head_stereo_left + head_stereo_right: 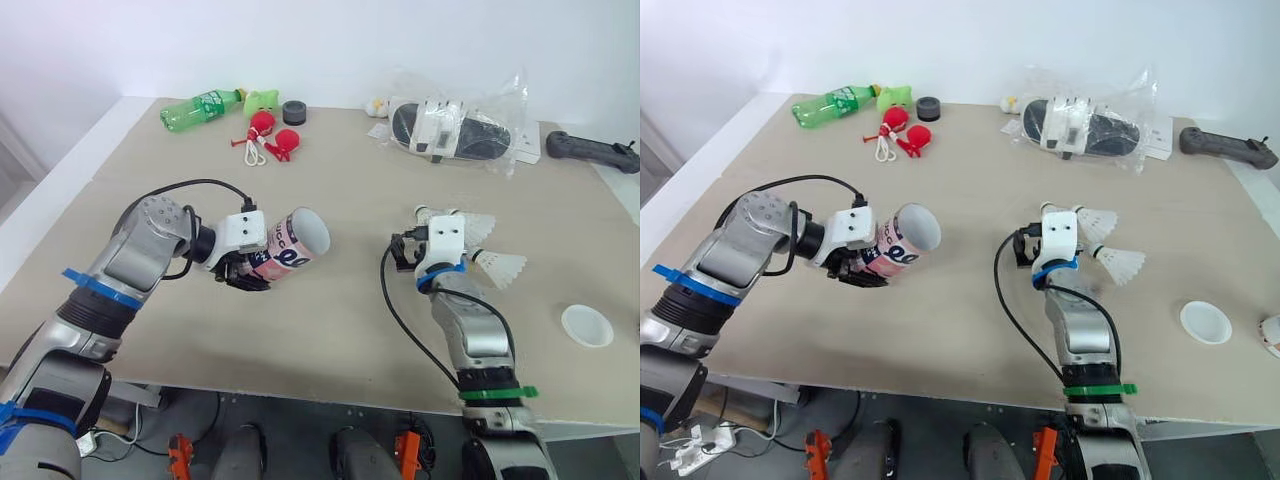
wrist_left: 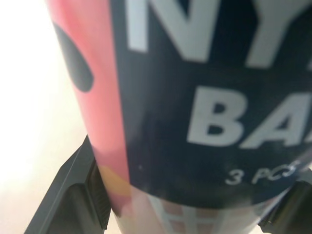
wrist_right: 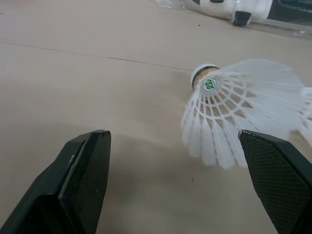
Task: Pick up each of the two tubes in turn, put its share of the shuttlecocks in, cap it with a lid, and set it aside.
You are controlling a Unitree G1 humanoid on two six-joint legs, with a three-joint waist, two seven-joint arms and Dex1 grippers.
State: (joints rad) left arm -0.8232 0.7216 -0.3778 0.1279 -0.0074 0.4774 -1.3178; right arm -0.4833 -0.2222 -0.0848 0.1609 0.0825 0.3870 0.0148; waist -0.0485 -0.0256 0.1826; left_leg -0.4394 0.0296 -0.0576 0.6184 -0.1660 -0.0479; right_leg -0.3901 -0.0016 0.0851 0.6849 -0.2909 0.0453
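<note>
Pink and dark blue, the tube is clamped in the left gripper above the left half of the worktop, tilted with its open mouth toward the right. Its base is hidden behind the fingers, and its inside cannot be made out. On the right, the right gripper is spread wide, with a shuttlecock lying just ahead of it, apart from both fingers. A second shuttlecock lies to its right. A white lid sits near the right edge, and a pale thing beyond it is cut off.
</note>
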